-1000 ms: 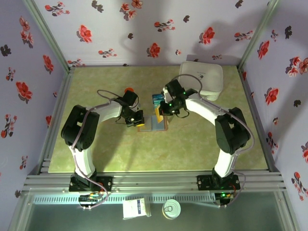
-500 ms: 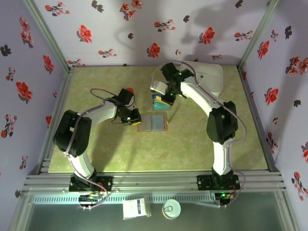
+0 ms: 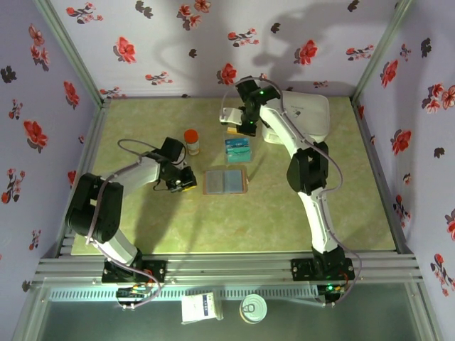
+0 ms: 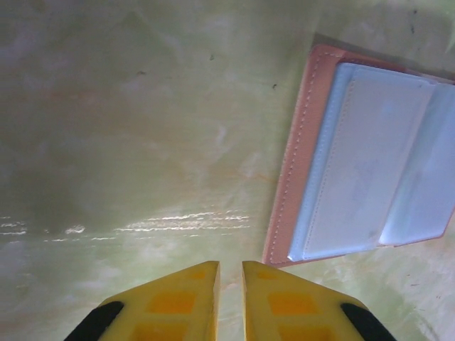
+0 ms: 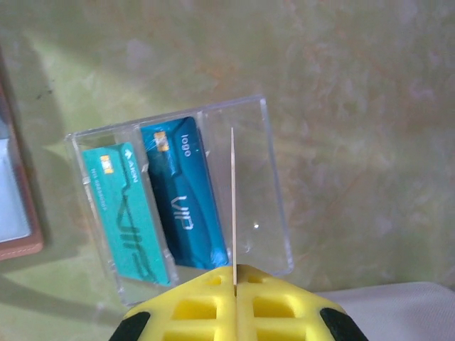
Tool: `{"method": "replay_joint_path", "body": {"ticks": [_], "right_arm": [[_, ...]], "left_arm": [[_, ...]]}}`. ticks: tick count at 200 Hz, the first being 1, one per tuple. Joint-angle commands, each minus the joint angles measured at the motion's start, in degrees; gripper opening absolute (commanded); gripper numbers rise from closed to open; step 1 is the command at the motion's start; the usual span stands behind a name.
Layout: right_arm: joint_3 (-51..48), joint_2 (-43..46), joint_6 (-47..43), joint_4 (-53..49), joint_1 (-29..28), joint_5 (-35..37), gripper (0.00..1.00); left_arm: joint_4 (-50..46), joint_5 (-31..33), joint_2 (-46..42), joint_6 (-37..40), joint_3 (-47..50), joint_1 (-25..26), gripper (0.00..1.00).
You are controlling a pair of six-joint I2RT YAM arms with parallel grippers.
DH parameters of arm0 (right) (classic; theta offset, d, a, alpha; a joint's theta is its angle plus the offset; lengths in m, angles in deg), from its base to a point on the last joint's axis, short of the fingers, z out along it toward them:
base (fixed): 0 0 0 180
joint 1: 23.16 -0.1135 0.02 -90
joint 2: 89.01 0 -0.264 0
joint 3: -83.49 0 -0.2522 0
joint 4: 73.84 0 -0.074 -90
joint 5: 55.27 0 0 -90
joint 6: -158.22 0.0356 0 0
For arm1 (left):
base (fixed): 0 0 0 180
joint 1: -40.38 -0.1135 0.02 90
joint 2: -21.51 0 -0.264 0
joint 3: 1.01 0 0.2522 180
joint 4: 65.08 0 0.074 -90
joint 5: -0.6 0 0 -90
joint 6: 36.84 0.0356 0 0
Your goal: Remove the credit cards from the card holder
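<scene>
While the right gripper [image 5: 234, 284] pinches a card [image 5: 232, 206] edge-on above the tray [image 5: 274, 213], the left gripper [image 4: 229, 273] is slightly open beside the open holder [image 4: 355, 185].

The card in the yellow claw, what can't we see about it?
- Right wrist view: the card is edge-on, a thin line, so its face and colour are hidden.
- The right claw covers the card's lower end.
- Top view: the card is too small to make out.
- Right wrist view: the frame edge cuts off the wallet.

The walls [image 3: 142, 42] were pale lavender with red and black flowers all over. The table [image 3: 142, 220] was glossy, mottled yellow-green, with metal rails [image 3: 227, 266] along its near edge.
</scene>
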Motion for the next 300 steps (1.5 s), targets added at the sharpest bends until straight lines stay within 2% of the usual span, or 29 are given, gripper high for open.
{"method": "replay_joint_path", "body": {"ticks": [1,35,56,70,82,137,173,232,256,300], "right_arm": [[2.2,-2.0,-2.8,0.6,0.2,-0.2,0.0],[2.4,-3.3,-2.9,2.8,0.2,0.2,0.0],[2.4,-4.0,-2.9,3.8,0.2,1.6,0.09],[2.3,-4.1,-2.4,5.5,0.2,3.0,0.2],[2.3,-3.8,-1.9,7.3,0.2,4.6,0.25],[1.1,-3.1,1.3,14.7,0.2,7.5,0.26],[-0.4,-1.7,3.2,13.1,0.1,5.2,0.28],[-10.1,6.3,4.7,11.5,-0.2,-0.3,0.59],[-13.5,6.7,5.0,13.5,-0.7,0.3,0.65],[-14.0,3.8,5.2,15.9,-1.0,3.3,0.66]], "left_arm": [[-1.1,0.8,-1.6,-0.7,0.9,-0.7,0.15],[-1.1,0.5,-0.4,-0.4,0.8,-1.2,0.15],[-1.1,0.3,0.3,0.0,0.7,-1.4,0.15],[-1.0,0.3,0.5,0.1,0.7,-1.6,0.15],[-1.0,0.2,0.5,0.1,0.8,-1.7,0.15],[-0.5,-0.1,0.4,0.2,1.5,-2.2,0.15],[-0.5,-0.4,-0.1,0.2,1.6,-2.3,0.15],[-0.3,-0.6,-0.6,0.3,1.4,-2.4,0.15],[0.1,-0.9,-0.8,0.2,1.5,-2.4,0.15],[0.4,-1.3,-0.9,0.1,2.2,-2.4,0.15]]}}
